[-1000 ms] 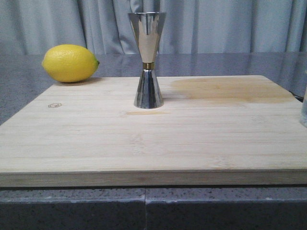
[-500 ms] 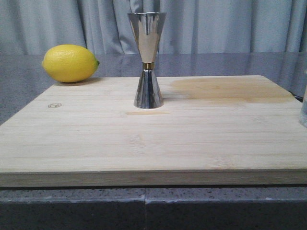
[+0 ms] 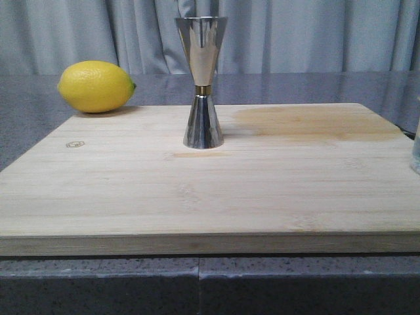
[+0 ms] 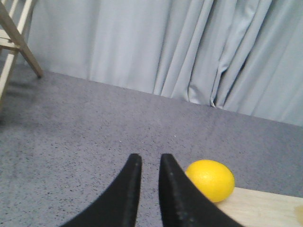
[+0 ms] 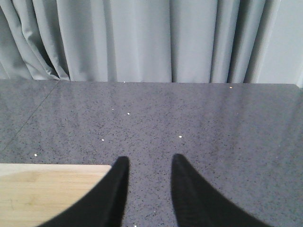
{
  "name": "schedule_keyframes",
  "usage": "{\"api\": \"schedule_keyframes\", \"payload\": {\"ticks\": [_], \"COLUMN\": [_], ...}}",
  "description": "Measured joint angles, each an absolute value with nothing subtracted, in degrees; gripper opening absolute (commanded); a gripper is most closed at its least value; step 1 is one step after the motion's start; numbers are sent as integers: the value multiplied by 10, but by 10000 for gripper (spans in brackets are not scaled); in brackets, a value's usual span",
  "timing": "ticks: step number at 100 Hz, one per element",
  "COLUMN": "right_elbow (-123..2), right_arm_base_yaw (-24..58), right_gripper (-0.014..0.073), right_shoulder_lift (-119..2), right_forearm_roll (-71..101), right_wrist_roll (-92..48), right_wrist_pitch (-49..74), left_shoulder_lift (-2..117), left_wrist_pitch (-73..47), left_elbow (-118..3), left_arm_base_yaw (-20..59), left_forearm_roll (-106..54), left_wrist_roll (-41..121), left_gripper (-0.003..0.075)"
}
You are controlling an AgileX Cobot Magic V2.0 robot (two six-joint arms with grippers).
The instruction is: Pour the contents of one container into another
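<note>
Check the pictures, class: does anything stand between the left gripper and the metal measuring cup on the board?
The lemon lies just off the left gripper, beside the board's far left corner. The measuring cup does not show in the left wrist view, so I cannot tell whether the lemon lies in the way.

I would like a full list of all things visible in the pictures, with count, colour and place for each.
jigger: one, silver with a gold band, upright on the board, toward its far edge
cutting board: one, pale wood, on the counter
lemon: one, yellow, on the counter beyond the board's far left corner
counter: one, speckled grey
curtain: grey, behind the counter
object at the front view's right edge: one, greyish, cut off, cannot identify
left gripper: black, narrow gap
right gripper: black, open
</note>
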State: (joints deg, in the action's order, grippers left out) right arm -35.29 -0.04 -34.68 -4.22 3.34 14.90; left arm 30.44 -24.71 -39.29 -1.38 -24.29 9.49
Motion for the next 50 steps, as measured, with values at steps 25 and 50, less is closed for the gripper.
{"api": "schedule_keyframes", "payload": {"ticks": [25, 50], "right_elbow": [-353, -353], "right_arm_base_yaw": [0, 0], "right_gripper": [474, 474], "right_shoulder_lift": [-380, -410], "right_forearm_roll": [-42, -42], "right_wrist_roll": [33, 33], "right_wrist_pitch": [129, 112], "left_shoulder_lift": [367, 446], "left_wrist_pitch": [-247, -314], "left_elbow": [-393, -393], "left_arm_base_yaw": [-14, -14], "left_forearm_roll": [-441, -678], "left_wrist_roll": [303, 667], "left_gripper": [620, 605]}}
